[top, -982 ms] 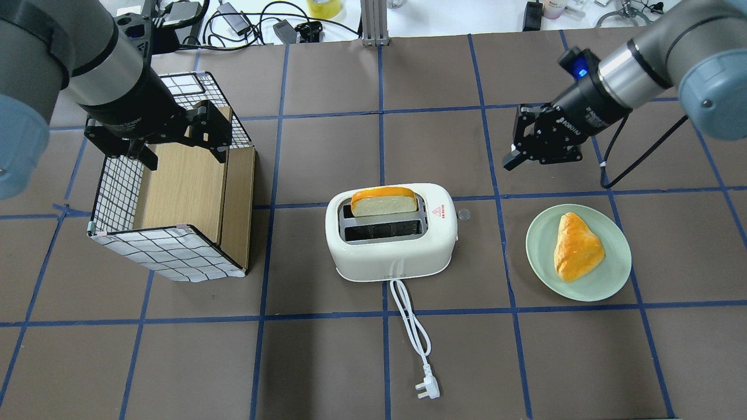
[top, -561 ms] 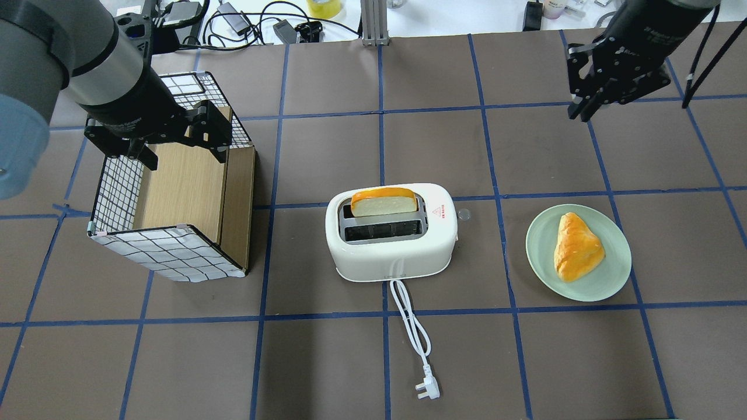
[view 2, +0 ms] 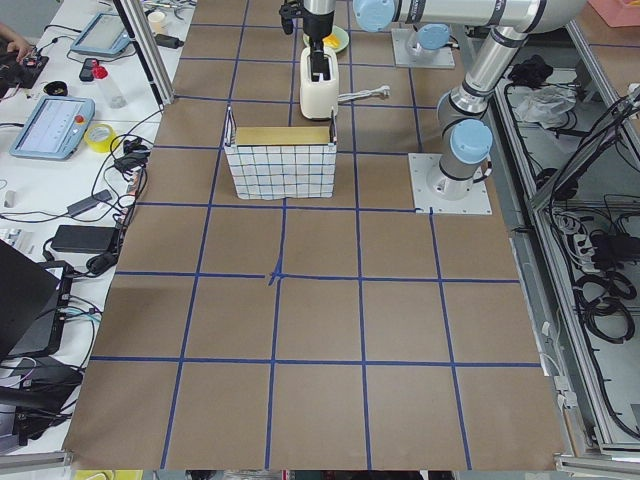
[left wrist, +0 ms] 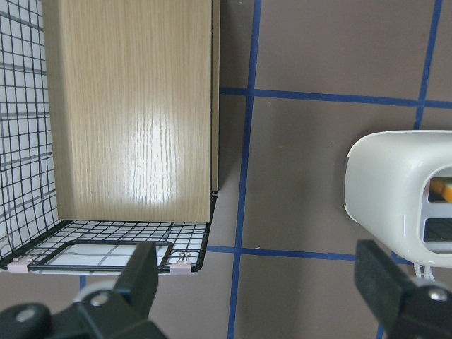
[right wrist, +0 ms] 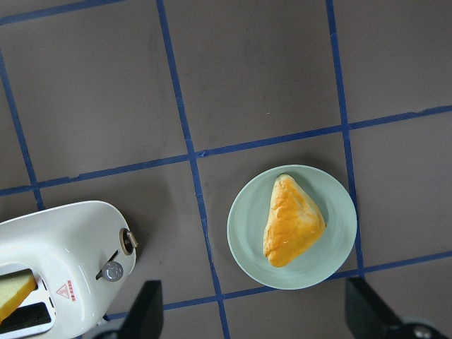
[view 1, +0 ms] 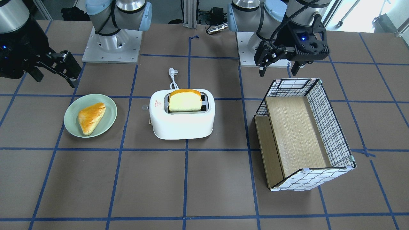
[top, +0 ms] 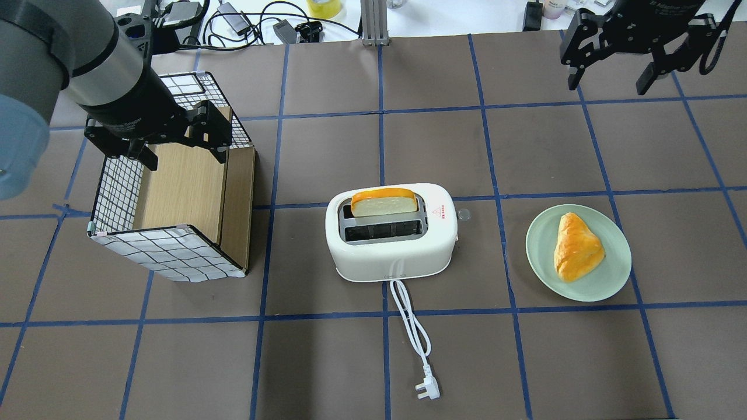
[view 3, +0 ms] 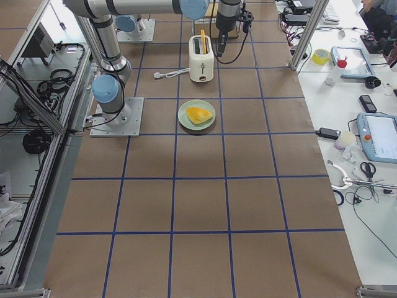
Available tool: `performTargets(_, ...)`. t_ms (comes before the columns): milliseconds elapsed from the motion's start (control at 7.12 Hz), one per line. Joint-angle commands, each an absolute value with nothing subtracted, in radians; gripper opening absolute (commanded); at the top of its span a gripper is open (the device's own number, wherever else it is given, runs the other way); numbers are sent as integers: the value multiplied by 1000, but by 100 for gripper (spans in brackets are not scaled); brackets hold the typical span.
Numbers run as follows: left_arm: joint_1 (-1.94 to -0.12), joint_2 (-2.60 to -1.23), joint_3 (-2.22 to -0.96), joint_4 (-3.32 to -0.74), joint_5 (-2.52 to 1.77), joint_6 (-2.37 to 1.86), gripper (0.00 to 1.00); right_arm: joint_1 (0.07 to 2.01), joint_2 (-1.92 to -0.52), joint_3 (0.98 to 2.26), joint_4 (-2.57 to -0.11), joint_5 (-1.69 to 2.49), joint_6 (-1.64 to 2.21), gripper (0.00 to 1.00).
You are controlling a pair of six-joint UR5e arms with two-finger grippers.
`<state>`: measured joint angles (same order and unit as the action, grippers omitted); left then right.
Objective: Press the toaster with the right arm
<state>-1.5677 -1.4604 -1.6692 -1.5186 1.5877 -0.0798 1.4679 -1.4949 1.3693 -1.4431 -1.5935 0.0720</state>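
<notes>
The white toaster (top: 391,245) stands mid-table, and it also shows in the front view (view 1: 182,123) and the right wrist view (right wrist: 56,247). A bread slice (top: 384,201) stands up out of its far slot. A small lever knob (right wrist: 128,240) sticks out of the end facing the plate. The toaster's cord and plug (top: 426,391) trail toward the near edge. My right gripper (top: 610,76) is open and empty, high over the table's far right, well away from the toaster. My left gripper (top: 181,150) is open and empty above the basket.
A grid-patterned basket (top: 169,254) with a wooden floor sits left of the toaster. A green plate (top: 540,256) holding a golden pastry (top: 578,246) sits to the toaster's right. Cables and tools lie beyond the table's far edge.
My right gripper has moved from near the toaster and plate away to the far right corner, and it has turned so both fingers show spread apart. The left arm, toaster and bread have not moved.
</notes>
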Motion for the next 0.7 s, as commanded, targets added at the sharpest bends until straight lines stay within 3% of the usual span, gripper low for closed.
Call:
performTargets(0, -1568, -1460, -1670, -1519, 1588, -80, 100, 1471, -1494, 1368, -1470, -1595, 75, 100)
performTargets(561, -1568, -1460, -1670, -1519, 1588, -80, 100, 1474, -1496, 1381, -1480, -1578, 67, 100)
